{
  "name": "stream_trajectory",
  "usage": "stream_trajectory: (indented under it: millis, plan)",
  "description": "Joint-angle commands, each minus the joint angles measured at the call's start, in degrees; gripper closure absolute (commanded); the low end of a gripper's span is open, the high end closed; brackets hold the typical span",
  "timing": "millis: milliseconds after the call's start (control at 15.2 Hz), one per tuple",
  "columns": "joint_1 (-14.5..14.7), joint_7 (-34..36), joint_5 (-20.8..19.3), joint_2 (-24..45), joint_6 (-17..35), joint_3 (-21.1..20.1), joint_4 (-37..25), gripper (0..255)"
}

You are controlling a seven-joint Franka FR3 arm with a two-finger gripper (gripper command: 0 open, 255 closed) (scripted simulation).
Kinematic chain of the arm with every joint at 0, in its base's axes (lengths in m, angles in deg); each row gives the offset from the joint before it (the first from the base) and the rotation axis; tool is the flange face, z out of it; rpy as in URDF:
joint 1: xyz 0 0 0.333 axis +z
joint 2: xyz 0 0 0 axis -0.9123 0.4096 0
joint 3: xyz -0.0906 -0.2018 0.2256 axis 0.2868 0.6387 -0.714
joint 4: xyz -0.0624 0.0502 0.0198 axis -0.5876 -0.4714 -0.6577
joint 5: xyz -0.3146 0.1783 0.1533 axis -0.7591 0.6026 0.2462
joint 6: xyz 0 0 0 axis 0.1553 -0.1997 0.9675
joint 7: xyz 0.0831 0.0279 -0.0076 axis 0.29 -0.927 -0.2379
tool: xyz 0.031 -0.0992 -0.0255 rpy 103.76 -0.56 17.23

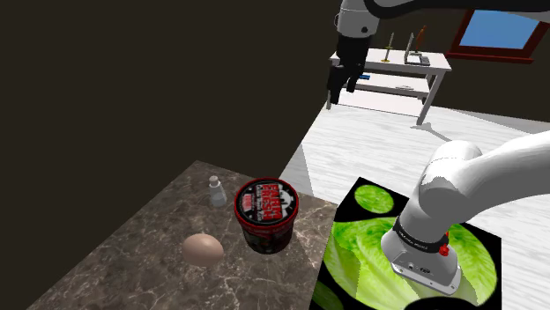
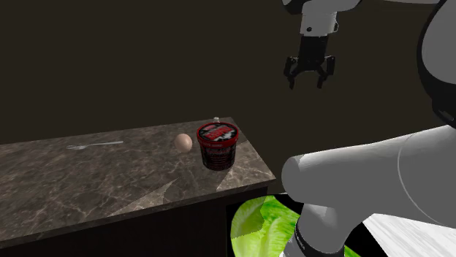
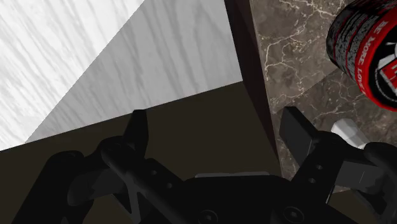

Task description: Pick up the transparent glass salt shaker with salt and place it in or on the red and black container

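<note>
Dark walls [image 1: 159,79], pale plank floor [image 1: 370,145]

The scene is dim, with dark walls [image 1: 132,79]. The pale floor [image 1: 379,141] is bright with a sharp-edged diagonal shadow, and the desk [image 1: 123,255] is softly lit.

My shoulder camera sits beside and a little behind my stand [image 1: 353,255], fairly high, looking down over the marble counter [image 1: 132,255] and on towards a pale floor [image 1: 379,150] and a distant white table [image 1: 397,66]. The second exterior camera stands lower, near my base, off the counter's end, facing a dark wall [image 2: 146,58]; my arm [image 2: 365,182] looms close at its right. Both views share the counter, the red and black tub [image 1: 266,214], the egg [image 1: 203,249] and my gripper [image 1: 342,91] hanging high above. My wrist camera looks down between my fingers [image 3: 137,127], from well above, onto the counter's corner, the tub's rim and the floor
</note>
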Motion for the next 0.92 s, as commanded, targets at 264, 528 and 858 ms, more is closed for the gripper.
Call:
stream_trajectory:
  millis: [264,528,858]
  plan:
    - [1.24,4.81,2.39,2.24,6.24,-3.88,3.09,0]
    - [2.38,9.55,4.38,5.87,12.71,-7.86,4.92,0]
    - [3.41,15.54,5.87,12.26,20.83,-12.92,5.34,0]
